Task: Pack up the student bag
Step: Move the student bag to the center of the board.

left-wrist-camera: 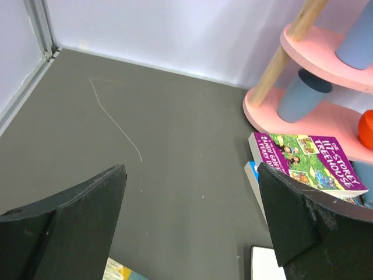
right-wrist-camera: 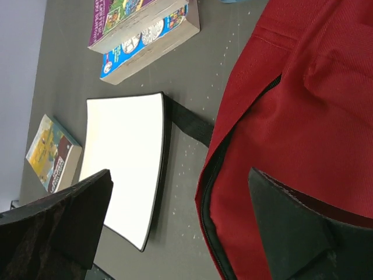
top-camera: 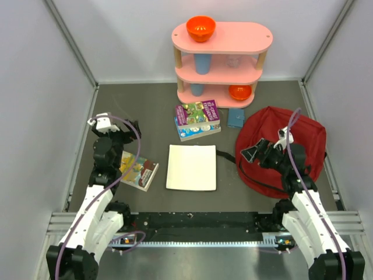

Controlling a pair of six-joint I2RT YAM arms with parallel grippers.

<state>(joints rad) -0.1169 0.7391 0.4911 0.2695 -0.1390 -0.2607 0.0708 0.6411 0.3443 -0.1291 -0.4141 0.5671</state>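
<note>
Both wide, empty: left pincer (left-wrist-camera: 192, 175), right pincer (right-wrist-camera: 180, 175); student bag (top-camera: 262, 122) flat, strap (top-camera: 224, 156) leftward, long axis unclear.

- student bag (right-wrist-camera: 326, 99): dark-red woven cloth, matt; black webbing strap (right-wrist-camera: 189, 122).
- desk (left-wrist-camera: 175, 163): dark grey, matt, faintly speckled.
- shelf (top-camera: 233, 36): 3 smooth pink painted boards, satin; pale bare-wood dowels (left-wrist-camera: 280, 64).
- bowl (top-camera: 201, 27): orange plastic, glossy.
- purple book (left-wrist-camera: 315, 160): glossy paper cover.
- notebook (right-wrist-camera: 125, 157): white, smooth, matt.
- left end effector (left-wrist-camera: 191, 175): matt black plastic, rough-edged.
</note>
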